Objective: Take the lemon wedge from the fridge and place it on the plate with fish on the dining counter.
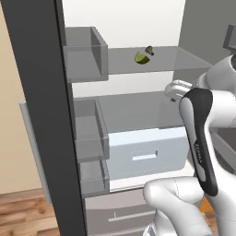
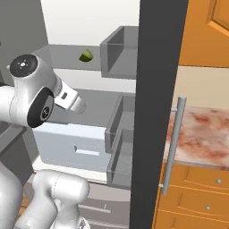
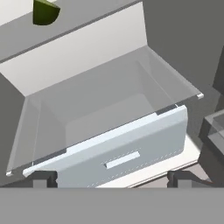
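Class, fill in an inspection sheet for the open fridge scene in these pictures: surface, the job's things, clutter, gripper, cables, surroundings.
Surface: grey fridge shelf, upper level, carries the items.
Job's things: lemon wedge lies on that shelf, untouched; fridge stands open, white interior.
Clutter: small dark lump right beside the wedge; pale drawer below.
Gripper: gripper open, holding nothing, facing the drawer, below the wedge.
Cables: nothing seen.
Surroundings: orange cabinets, marble countertop, wooden floor.

Fridge (image 1: 138,27) upper glass shelf (image 1: 184,57), lemon wedge (image 1: 142,58) on it w/ small dark lump (image 1: 150,50) just beside, far side, lower shelf (image 1: 133,110) beneath
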